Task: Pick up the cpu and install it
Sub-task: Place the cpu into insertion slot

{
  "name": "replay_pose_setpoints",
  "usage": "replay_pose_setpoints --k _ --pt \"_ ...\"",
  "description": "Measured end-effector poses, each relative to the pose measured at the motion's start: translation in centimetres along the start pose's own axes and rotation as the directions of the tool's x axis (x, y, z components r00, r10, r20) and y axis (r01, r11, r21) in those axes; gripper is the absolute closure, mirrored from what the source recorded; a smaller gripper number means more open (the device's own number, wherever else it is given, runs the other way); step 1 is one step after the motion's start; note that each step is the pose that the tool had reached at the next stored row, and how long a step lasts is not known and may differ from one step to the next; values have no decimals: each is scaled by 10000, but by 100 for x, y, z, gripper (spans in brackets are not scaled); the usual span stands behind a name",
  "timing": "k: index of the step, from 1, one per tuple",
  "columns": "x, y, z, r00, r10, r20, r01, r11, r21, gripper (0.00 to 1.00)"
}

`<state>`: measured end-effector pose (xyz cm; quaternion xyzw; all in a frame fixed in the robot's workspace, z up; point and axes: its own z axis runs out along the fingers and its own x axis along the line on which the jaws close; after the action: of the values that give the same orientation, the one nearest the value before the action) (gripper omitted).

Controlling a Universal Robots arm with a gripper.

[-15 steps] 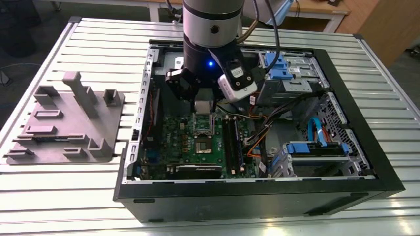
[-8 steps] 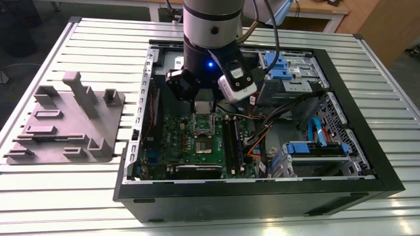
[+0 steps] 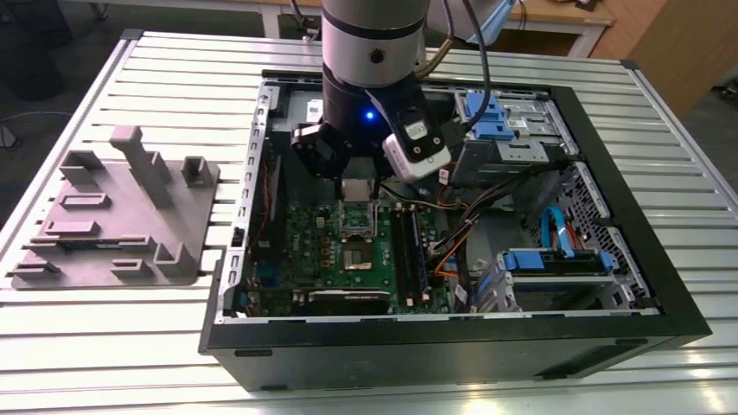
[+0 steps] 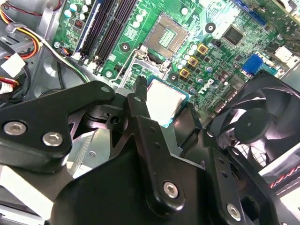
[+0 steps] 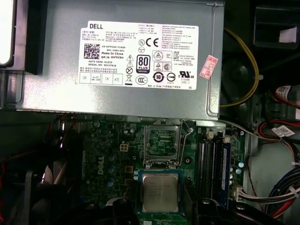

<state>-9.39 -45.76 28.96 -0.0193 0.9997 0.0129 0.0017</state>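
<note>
Slatted desk [image 3: 138, 346], open case [image 3: 461, 350]. Pincer [image 5: 164, 208] is closed on the cpu [image 5: 160, 190], held above the board [image 5: 105, 157] near the open socket [image 5: 161, 143]. Square it to the socket, keep it level, lower gently.

The exterior view looks steeply down on the computer case [image 3: 461, 346]. Both wrist views look closely at its motherboard socket [image 5: 161, 143].

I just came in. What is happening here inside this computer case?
The robot arm's gripper holds the cpu above the motherboard, inside the open computer case. The cpu socket on the board is open and empty, so the cpu is picked up but not yet installed.
</note>
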Motion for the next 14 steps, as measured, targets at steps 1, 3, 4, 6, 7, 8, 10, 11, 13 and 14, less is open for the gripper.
replay_pose_setpoints --k 1,3,4,6,7,8,10,11,13,14 --pt "0 0 1 10000 0 0 0 10000 0 53" --pt "1 -2 5 10000 5 0 -5 10000 0 53" --pt "1 -4 8 10000 6 0 -6 10000 -1 53" --pt "1 -9 13 10000 5 0 -5 10000 -1 53" --pt "1 -11 17 10000 5 1 -5 10000 -2 53" --pt "1 -12 21 10000 6 0 -6 10000 0 53" --pt "1 -12 34 10000 6 0 -6 10000 0 53" --pt "1 -13 41 10000 5 0 -5 10000 0 53" --pt "1 -13 61 10000 5 0 -5 10000 2 53" --pt "1 -13 69 10000 5 0 -5 10000 3 53"
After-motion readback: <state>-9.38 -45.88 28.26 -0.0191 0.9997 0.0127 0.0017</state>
